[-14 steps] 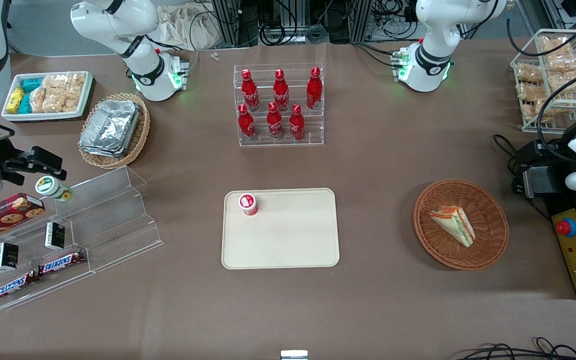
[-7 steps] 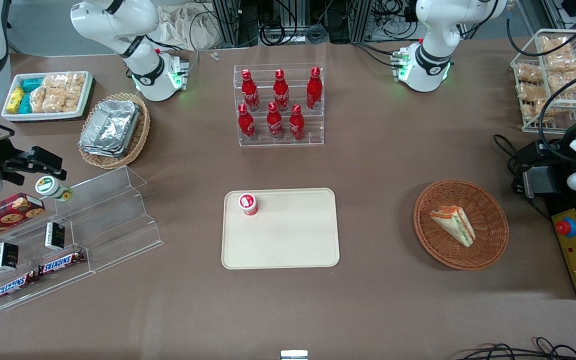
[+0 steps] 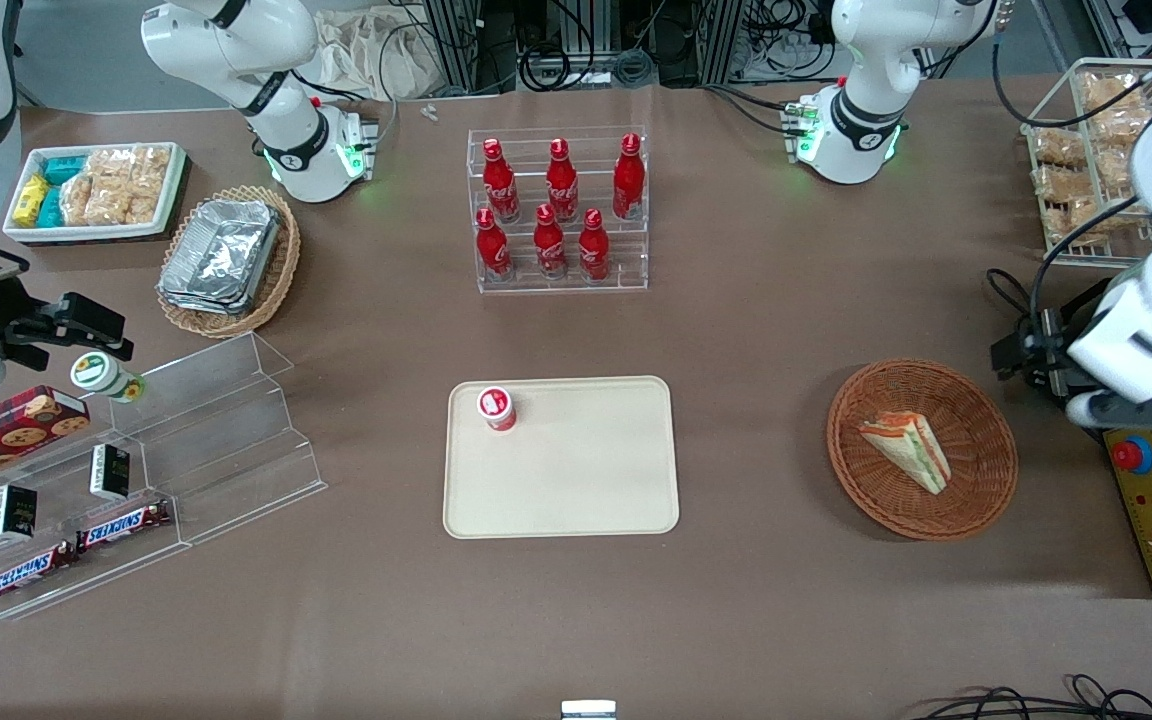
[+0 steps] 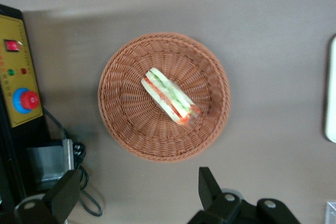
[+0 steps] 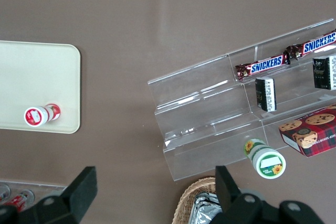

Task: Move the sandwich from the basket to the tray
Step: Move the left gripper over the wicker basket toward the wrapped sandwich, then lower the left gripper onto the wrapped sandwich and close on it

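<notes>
The sandwich (image 3: 908,449), a triangular wedge with orange-red and green layers, lies in the round reddish-brown basket (image 3: 976,505). Both show in the left wrist view, the sandwich (image 4: 169,96) in the middle of the basket (image 4: 121,124). My left gripper (image 3: 1024,352) hangs above the table beside the basket, toward the working arm's end. In the left wrist view the gripper (image 4: 139,192) is open and empty, its jaws wide apart over bare table just off the basket's rim. The cream tray (image 3: 586,480) lies mid-table, apart from the basket.
A small red bottle with a white cap (image 3: 497,408) stands on the tray. A yellow control box with a red button (image 3: 1133,455) and cables lie beside the basket. A rack of red cola bottles (image 3: 558,210) stands farther from the camera than the tray.
My left arm has swung in from the table's end toward the basket, and the gripper now hangs beside its rim. The sandwich and basket have not moved.
</notes>
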